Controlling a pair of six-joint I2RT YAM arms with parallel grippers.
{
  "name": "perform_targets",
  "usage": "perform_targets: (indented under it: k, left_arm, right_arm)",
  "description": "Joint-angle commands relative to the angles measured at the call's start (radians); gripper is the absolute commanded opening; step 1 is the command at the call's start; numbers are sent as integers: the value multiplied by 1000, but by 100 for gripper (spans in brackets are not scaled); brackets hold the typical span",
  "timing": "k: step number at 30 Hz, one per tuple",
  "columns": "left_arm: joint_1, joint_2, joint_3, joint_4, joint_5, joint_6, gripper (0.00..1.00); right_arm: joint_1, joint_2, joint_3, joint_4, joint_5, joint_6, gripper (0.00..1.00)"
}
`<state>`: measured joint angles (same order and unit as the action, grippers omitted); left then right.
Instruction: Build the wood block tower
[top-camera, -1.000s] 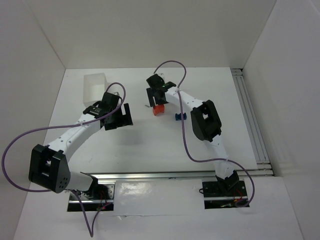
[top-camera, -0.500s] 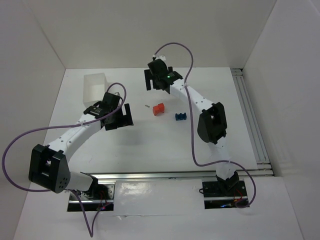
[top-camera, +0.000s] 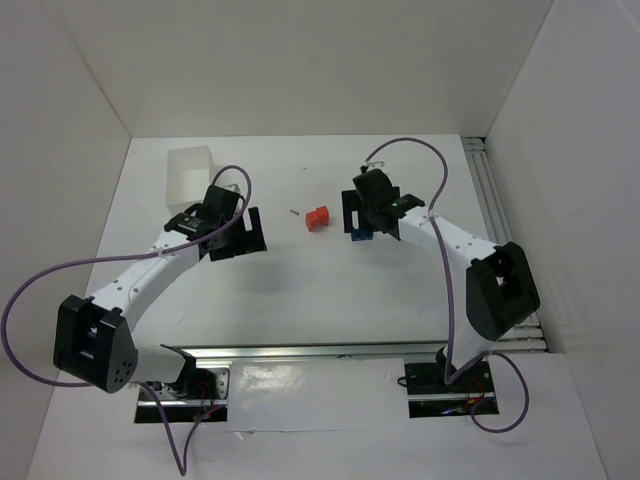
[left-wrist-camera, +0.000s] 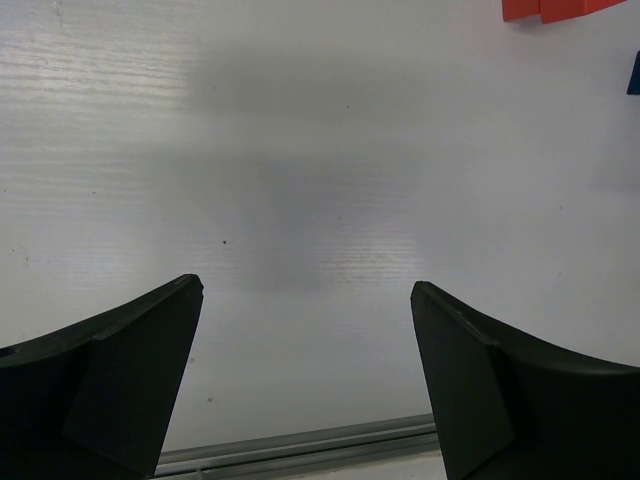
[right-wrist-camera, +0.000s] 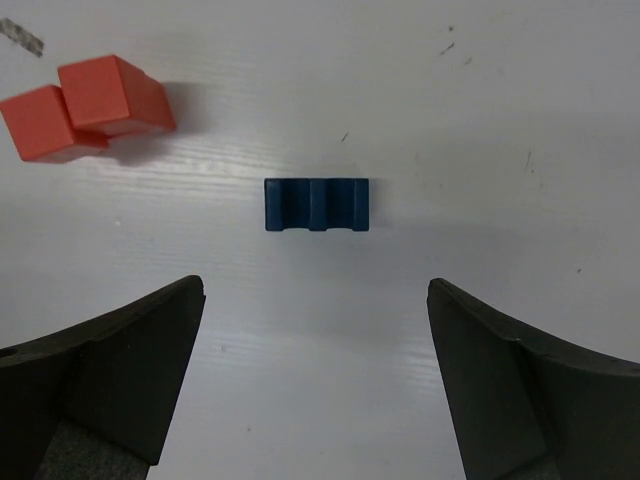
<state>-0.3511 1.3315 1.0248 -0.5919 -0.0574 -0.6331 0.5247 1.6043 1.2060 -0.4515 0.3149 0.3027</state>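
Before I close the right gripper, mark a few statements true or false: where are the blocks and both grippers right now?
1. The right gripper is open and empty. True.
2. The blue block sits on top of the red blocks. False: it lies on the table, apart from them.
3. The left gripper grips a red block. False: it is open and holds nothing.
4. The two red blocks touch each other. True.
5. In the right wrist view, the blue block lies in line with the gap between the right gripper's fingers. True.
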Motion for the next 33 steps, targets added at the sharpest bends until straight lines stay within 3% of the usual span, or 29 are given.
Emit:
perform_targets:
  k: [1, 8, 24, 33]
  left_arm:
    - [-12, -15, 26, -2, -2, 0, 99]
    - [-12, -5, 17, -2, -2, -10, 99]
    - [-12, 29, 17, 17, -12, -10, 99]
    - [-12, 38, 8, 17, -12, -10, 99]
  right_arm:
    - [-9, 22, -36, 102, -63, 7, 100]
    - [-51, 150, -2, 140, -53, -22, 100]
    - [-89, 279, 67, 160, -77, -65, 100]
    - [-89, 301, 101, 140, -48, 47, 93]
